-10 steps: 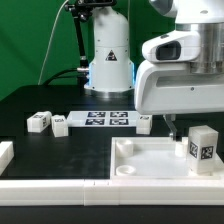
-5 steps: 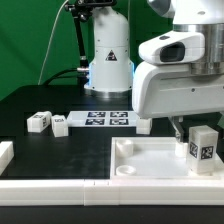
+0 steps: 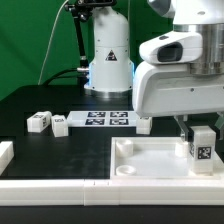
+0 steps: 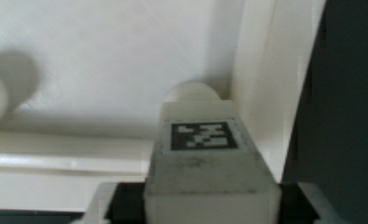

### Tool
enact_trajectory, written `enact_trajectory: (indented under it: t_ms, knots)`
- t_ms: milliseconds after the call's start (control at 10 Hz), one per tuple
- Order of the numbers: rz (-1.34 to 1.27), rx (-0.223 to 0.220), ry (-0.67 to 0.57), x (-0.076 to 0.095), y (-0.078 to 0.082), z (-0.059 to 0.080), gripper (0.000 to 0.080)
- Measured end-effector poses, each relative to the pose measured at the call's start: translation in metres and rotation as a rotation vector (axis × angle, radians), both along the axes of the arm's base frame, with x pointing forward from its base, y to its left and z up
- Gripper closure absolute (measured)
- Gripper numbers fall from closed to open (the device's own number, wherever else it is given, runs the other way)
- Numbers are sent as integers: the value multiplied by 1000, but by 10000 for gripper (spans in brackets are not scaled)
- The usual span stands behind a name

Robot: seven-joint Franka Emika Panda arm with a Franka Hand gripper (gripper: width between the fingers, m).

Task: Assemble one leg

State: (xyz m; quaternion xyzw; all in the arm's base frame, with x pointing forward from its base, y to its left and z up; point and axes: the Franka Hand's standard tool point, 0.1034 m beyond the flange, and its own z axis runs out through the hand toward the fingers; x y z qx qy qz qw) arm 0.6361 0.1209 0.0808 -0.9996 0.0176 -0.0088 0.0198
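My gripper (image 3: 201, 130) is shut on a leg (image 3: 202, 147), a small white block with a marker tag on its front face. It holds the leg upright on the right near corner of the large white panel (image 3: 150, 160). In the wrist view the leg (image 4: 202, 140) runs out from between my gripper's (image 4: 207, 205) dark fingers (image 4: 120, 205), its tip on the panel (image 4: 92, 110) close to the raised rim. The socket under the leg is hidden.
Two loose legs (image 3: 38, 121) (image 3: 59, 125) lie at the exterior view's left, beside the marker board (image 3: 100, 120). Another leg (image 3: 145, 123) lies at the board's right end. A white rail (image 3: 50, 186) runs along the front edge. The robot base (image 3: 108, 60) stands behind.
The gripper has closed on the leg. Nothing else has moved.
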Motion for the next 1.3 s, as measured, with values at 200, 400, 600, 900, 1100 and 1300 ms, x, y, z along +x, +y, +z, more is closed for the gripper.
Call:
enact_trajectory:
  t_ms: [200, 400, 600, 900, 1100, 1300]
  knots:
    - [-339, 13, 19, -3, 0, -1, 509]
    - [-566, 22, 28, -4, 0, -2, 509]
    - [-832, 43, 42, -4, 0, -2, 509]
    - [-1116, 55, 58, -4, 1, -3, 509]
    - [-1197, 58, 59, -3, 1, -3, 509]
    - [-1142, 57, 57, -4, 1, -3, 499]
